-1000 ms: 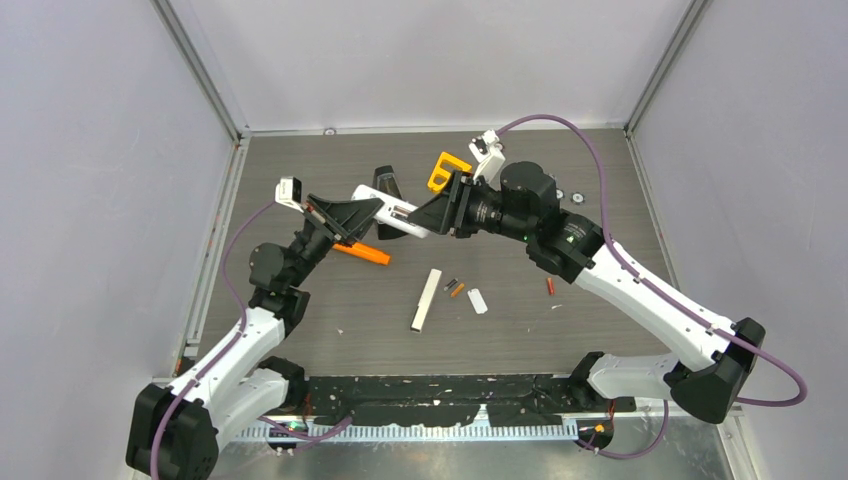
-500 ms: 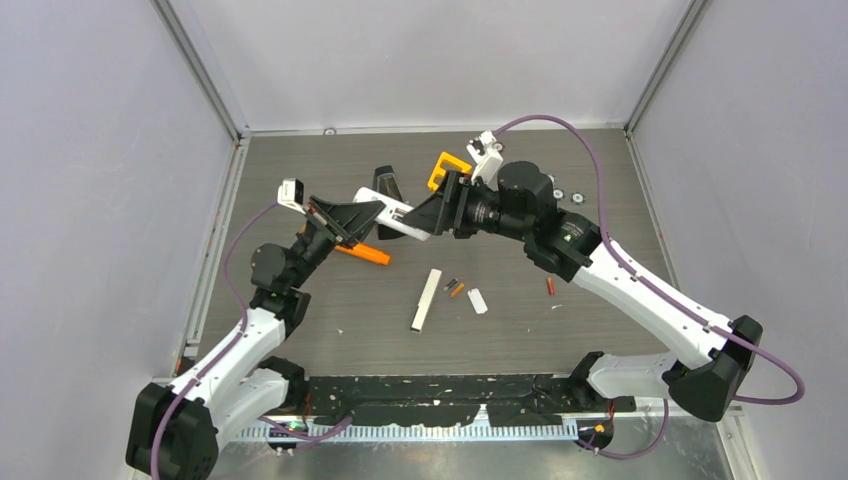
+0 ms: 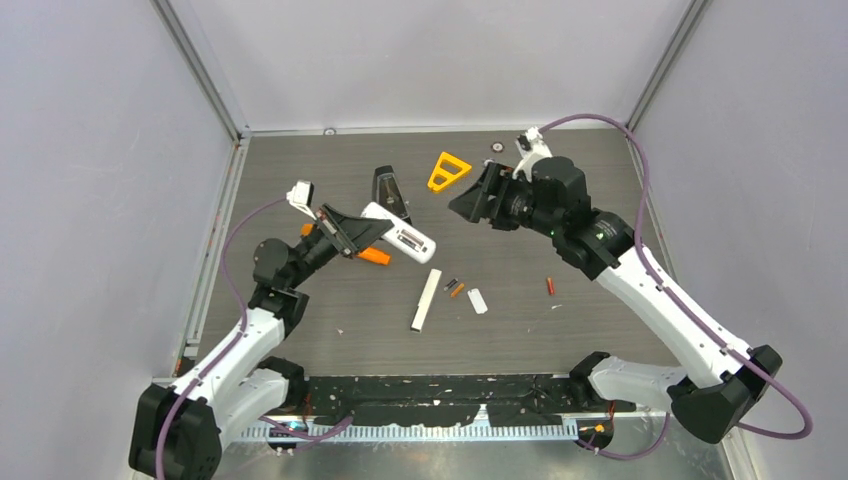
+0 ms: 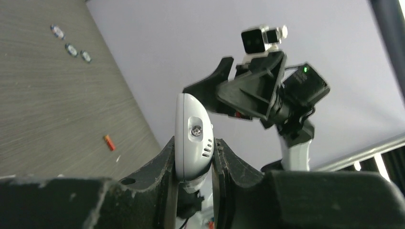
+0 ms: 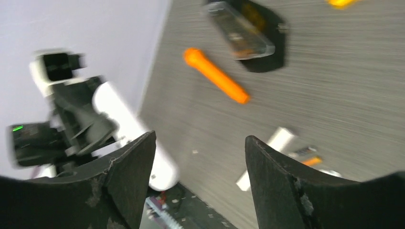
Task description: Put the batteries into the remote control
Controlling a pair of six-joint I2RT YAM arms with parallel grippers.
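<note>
Now, above the tabletop [image 3: 300, 170], hold the remote control [image 3: 405, 238] steady in the left end effector [image 3: 372, 230], pinched around its middle. Lower the right end effector [image 3: 468, 203], spread and empty just right of the remote, onto the dark grey and orange batteries [image 3: 453, 287] near the remote's front side, or the red battery [image 3: 550, 286] farther right. Only from the left wrist: a screw [image 4: 195, 129] in the remote's face; only from the right wrist: nothing between the parted fingers [image 5: 129, 162].

Right end effector [image 3: 466, 204] released remote [image 3: 403, 234], withdrawn rightward
</note>
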